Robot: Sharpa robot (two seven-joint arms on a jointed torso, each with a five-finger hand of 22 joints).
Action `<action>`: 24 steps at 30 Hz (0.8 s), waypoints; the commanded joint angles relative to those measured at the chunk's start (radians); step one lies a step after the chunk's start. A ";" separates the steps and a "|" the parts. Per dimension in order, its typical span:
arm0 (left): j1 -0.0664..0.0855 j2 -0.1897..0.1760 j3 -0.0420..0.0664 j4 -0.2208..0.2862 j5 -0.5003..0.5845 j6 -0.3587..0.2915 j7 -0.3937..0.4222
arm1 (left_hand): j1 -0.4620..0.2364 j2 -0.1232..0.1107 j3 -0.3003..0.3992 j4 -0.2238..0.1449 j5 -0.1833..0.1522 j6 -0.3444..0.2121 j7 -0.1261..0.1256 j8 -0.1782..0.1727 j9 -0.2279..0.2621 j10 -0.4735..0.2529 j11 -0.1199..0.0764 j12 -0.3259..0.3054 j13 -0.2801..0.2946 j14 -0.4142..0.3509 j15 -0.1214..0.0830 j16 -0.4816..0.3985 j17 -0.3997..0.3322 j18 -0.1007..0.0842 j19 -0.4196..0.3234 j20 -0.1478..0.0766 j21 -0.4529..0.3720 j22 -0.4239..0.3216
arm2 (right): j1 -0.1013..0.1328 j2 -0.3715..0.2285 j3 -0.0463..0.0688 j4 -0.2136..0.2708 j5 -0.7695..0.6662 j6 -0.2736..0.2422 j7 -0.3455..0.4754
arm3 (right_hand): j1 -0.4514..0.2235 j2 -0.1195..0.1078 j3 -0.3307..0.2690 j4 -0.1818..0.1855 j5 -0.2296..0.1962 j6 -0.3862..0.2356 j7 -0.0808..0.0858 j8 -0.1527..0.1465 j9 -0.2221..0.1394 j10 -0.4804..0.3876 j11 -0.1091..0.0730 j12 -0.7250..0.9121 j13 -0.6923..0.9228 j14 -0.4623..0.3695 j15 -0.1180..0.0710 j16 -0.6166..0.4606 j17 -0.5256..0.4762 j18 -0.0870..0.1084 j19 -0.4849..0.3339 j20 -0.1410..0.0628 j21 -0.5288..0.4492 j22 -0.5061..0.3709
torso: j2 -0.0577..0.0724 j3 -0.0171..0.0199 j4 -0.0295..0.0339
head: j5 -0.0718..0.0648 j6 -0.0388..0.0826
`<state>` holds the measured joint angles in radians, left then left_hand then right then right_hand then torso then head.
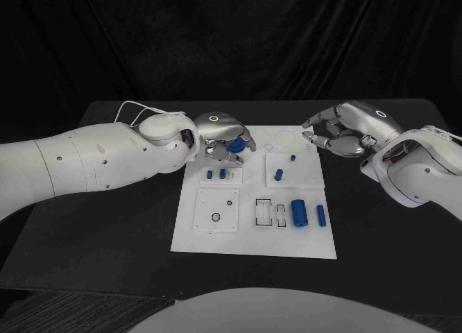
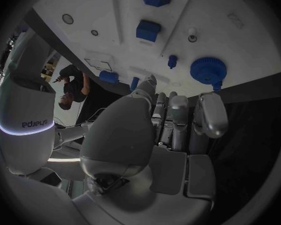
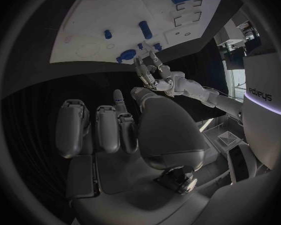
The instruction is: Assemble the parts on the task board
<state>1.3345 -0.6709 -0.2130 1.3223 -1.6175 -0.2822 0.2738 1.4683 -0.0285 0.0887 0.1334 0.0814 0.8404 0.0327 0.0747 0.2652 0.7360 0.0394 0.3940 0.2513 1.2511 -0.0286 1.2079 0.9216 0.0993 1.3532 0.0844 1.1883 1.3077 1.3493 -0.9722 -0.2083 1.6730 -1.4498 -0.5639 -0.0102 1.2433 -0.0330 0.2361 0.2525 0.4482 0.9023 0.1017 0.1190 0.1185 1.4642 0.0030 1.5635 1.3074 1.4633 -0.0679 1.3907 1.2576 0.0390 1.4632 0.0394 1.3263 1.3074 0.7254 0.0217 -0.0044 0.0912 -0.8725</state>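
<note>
On the near half of the board, which lay flat on the black surface, a large blue cylinder and a thin blue pin lay side by side near the right edge, just beside two empty rectangular slots. They looked set out within reach, likely waiting to be fitted. To the left sat a square plate with small holes.

Further back, two small blue blocks stood on the left and a blue peg on a raised panel to the right.

At the far edge, the left hand hung over the board's far left corner with a blue gear between its thumb and fingers. Whether it gripped the gear or only hovered at it, I could not tell. The right hand hung off the far right corner, fingers curled in and holding nothing, probably kept clear so the left could work.
</note>
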 commanded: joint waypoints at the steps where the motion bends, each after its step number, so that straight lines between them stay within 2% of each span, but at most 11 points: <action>1: -0.004 0.003 0.001 -0.002 -0.042 0.033 -0.010 | -0.004 -0.002 0.005 0.000 0.010 0.009 0.004 0.004 -0.003 0.006 0.004 0.005 -0.003 0.006 0.001 0.004 -0.003 -0.016 0.008 0.002 0.004 0.154 | -0.002 0.000 0.001 0.001 0.000 -0.008 0.009 | -0.005 0.001 0.004 0.002 0.002 0.007 0.002 0.002 0.000 0.093 -0.001 -0.003 0.237 0.052 0.000 -0.003 -0.001 0.018 0.034 0.001 -0.005 0.188 | 0.001 -0.0005 -0.0017 | 0.002 0.000; 5: -0.007 0.006 0.001 -0.003 -0.044 0.039 -0.019 | -0.002 -0.001 0.012 -0.002 0.026 0.021 0.013 0.006 -0.009 0.011 0.003 0.004 -0.007 0.006 0.001 0.006 -0.006 -0.016 0.009 0.001 0.004 0.154 | -0.003 0.001 0.001 0.000 0.000 -0.007 0.009 | -0.002 0.000 0.006 0.000 0.006 0.008 0.002 0.001 0.000 0.093 -0.001 -0.004 0.236 0.052 0.000 -0.003 -0.002 0.018 0.034 0.000 -0.005 0.188 | 0.002 -0.0012 -0.0010 | 0.002 0.000; 9: -0.009 0.008 0.001 -0.004 -0.045 0.038 -0.024 | 0.004 -0.001 0.020 -0.006 0.040 0.034 0.021 0.009 -0.013 0.017 -0.001 0.003 -0.012 0.005 -0.001 0.009 -0.008 -0.016 0.010 0.001 0.005 0.154 | -0.004 0.002 0.001 -0.001 0.000 -0.004 0.008 | -0.001 -0.001 0.006 -0.001 0.008 0.008 0.002 0.001 -0.001 0.094 -0.001 -0.003 0.237 0.052 0.000 -0.004 -0.003 0.018 0.034 0.000 -0.005 0.188 | 0.001 0.0004 -0.0011 | 0.002 0.000; 17: -0.010 0.010 0.001 -0.008 -0.045 0.047 -0.035 | 0.007 -0.003 0.041 -0.008 0.072 0.060 0.034 0.013 -0.022 0.040 -0.003 0.002 -0.023 0.007 -0.003 0.016 -0.010 -0.017 0.013 -0.001 0.009 0.156 | -0.007 0.006 0.001 -0.003 0.000 0.002 0.008 | 0.000 -0.001 0.007 -0.002 0.009 0.008 0.002 0.001 -0.001 0.093 -0.001 -0.003 0.237 0.052 0.000 -0.004 -0.003 0.018 0.034 0.000 -0.005 0.188 | 0.000 0.0014 -0.0019 | 0.004 0.000; 22: -0.011 0.013 0.001 -0.015 -0.045 0.047 -0.038 | 0.013 -0.005 0.075 -0.009 0.112 0.087 0.039 0.015 -0.030 0.073 -0.002 -0.006 -0.038 0.007 -0.003 0.019 -0.016 -0.018 0.015 -0.002 0.012 0.156 | -0.008 0.005 0.001 -0.003 0.000 0.003 0.008 | 0.001 -0.001 0.008 -0.003 0.011 0.008 0.002 0.000 -0.001 0.093 -0.001 -0.004 0.236 0.052 0.000 -0.004 -0.003 0.018 0.034 0.000 -0.007 0.187 | 0.001 0.0006 0.0003 | 0.001 0.000; 24: -0.011 0.016 0.001 -0.019 -0.045 0.048 -0.039 | 0.013 -0.007 0.083 -0.009 0.119 0.090 0.040 0.014 -0.032 0.080 -0.002 -0.009 -0.042 0.007 -0.003 0.020 -0.017 -0.018 0.015 -0.002 0.013 0.156 | -0.008 0.005 0.001 -0.003 0.000 0.004 0.007 | 0.002 -0.001 0.009 -0.003 0.012 0.008 0.002 0.000 -0.001 0.093 -0.001 -0.004 0.236 0.053 0.000 -0.003 -0.002 0.018 0.034 0.000 -0.006 0.187 | 0.001 0.0008 0.0003 | 0.000 0.000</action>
<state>1.3254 -0.6585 -0.2130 1.3047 -1.6584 -0.2439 0.2383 1.4737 -0.0339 0.1671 0.1238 0.1959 0.9230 0.0723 0.0870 0.2341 0.8107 0.0373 0.3898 0.2115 1.2546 -0.0321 1.2237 0.9057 0.0995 1.3622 0.0824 1.1946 1.3075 1.3437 -0.9666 -0.2083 1.6694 -1.4483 -0.5614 -0.0066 1.2433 -0.0330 0.2391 0.2494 0.4565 0.9042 0.1036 0.1191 0.1184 1.4642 0.0030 1.5636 1.3073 1.4634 -0.0679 1.3908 1.2555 0.0390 1.4632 0.0394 1.3263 1.3081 0.7259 0.0223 -0.0053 0.0923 -0.8725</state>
